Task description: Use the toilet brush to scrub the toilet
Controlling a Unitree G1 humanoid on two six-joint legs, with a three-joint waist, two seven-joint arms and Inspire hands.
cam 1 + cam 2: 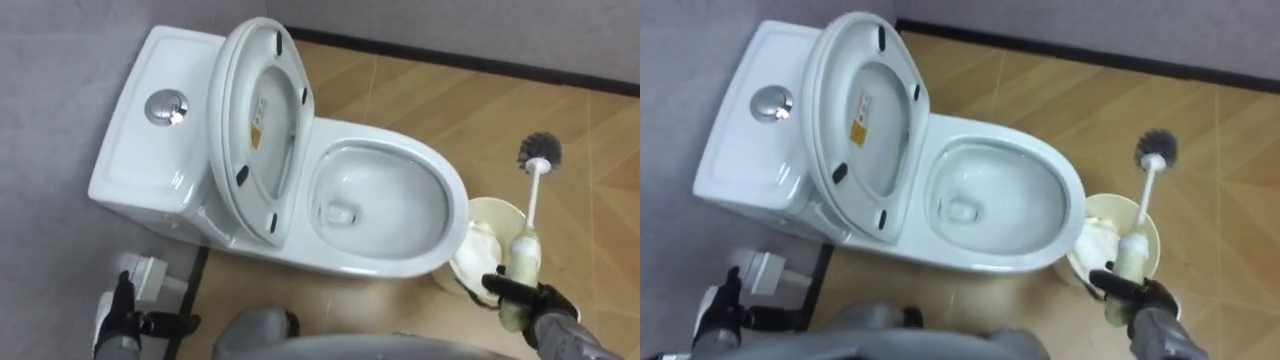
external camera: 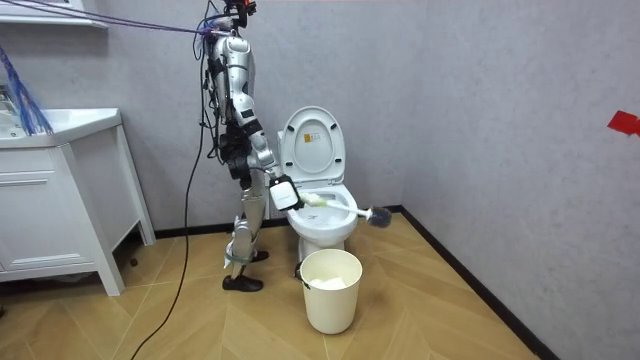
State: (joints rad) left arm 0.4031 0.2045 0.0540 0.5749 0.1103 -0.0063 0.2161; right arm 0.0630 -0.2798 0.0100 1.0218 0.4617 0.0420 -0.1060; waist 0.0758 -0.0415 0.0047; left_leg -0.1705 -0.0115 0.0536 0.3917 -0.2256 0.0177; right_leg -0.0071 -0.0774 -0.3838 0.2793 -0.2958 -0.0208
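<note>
The right hand (image 1: 545,300) curls its fingers round the toilet brush (image 1: 527,250) handle, bristles held outside the toilet (image 1: 400,268) bowl (shaft over the bin (image 1: 490,206)), presumably staged for entry. The left hand (image 1: 120,318) idles low; its grip cannot be told.

Toilet (image 1: 385,262) white, flush button (image 1: 166,106) chrome, yellow label (image 1: 256,128) on the white lid (image 1: 228,110). Brush (image 1: 534,195): dark grey bristles, white shaft, pale yellowish handle, in black right hand (image 1: 540,298). Bin (image 1: 490,212) cream. Floor (image 1: 470,110) tan wood, herringbone pattern. Wall (image 1: 60,50) grey, skirting (image 1: 450,56) black.
</note>
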